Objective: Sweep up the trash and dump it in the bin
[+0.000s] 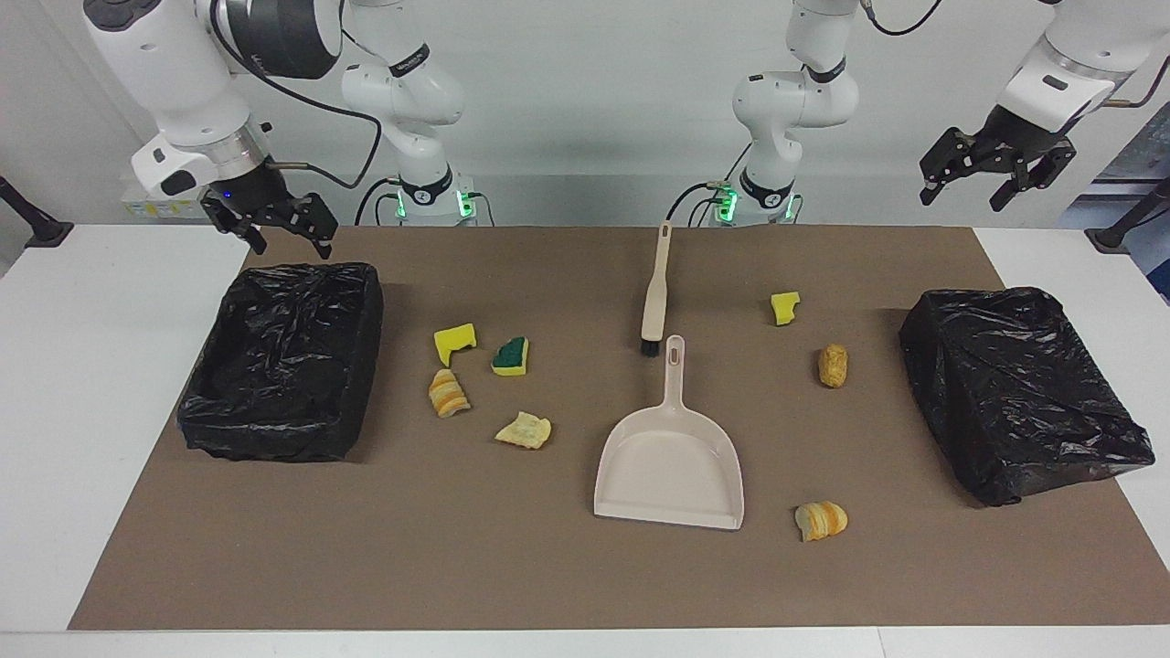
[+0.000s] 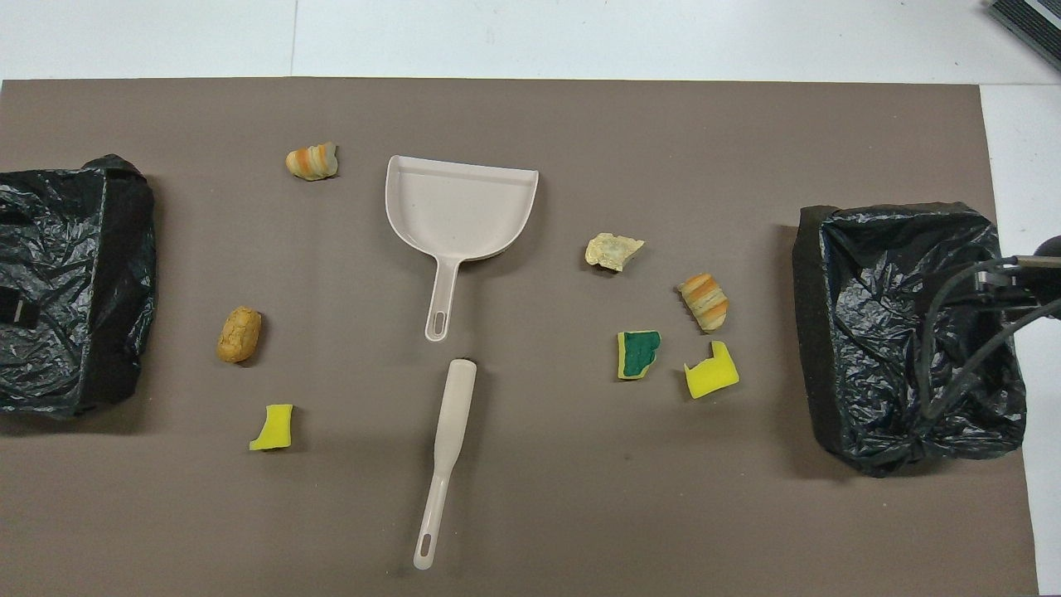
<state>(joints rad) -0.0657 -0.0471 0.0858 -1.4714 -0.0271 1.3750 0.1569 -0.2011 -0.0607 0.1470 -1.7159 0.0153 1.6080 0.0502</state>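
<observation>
Several scraps of trash lie on the brown mat. A yellow sponge chunk (image 1: 454,342), a green-topped sponge (image 1: 511,356) and two bread-like pieces (image 1: 448,393) (image 1: 524,430) lie beside the open black-lined bin (image 1: 265,439) at the right arm's end. Another yellow chunk (image 1: 784,307) and two bread pieces (image 1: 833,365) (image 1: 821,520) lie toward the left arm's end. The beige dustpan (image 1: 670,457) and brush (image 1: 655,292) lie mid-table, untouched. My right gripper (image 1: 291,239) hangs open over the middle of that bin. My left gripper (image 1: 983,187) waits open, high over the left bin.
A second black-bagged bin (image 1: 1024,402) stands at the left arm's end of the mat (image 2: 530,514). The dustpan's (image 2: 460,207) handle points at the brush's (image 2: 448,448) bristle end. White table borders the mat.
</observation>
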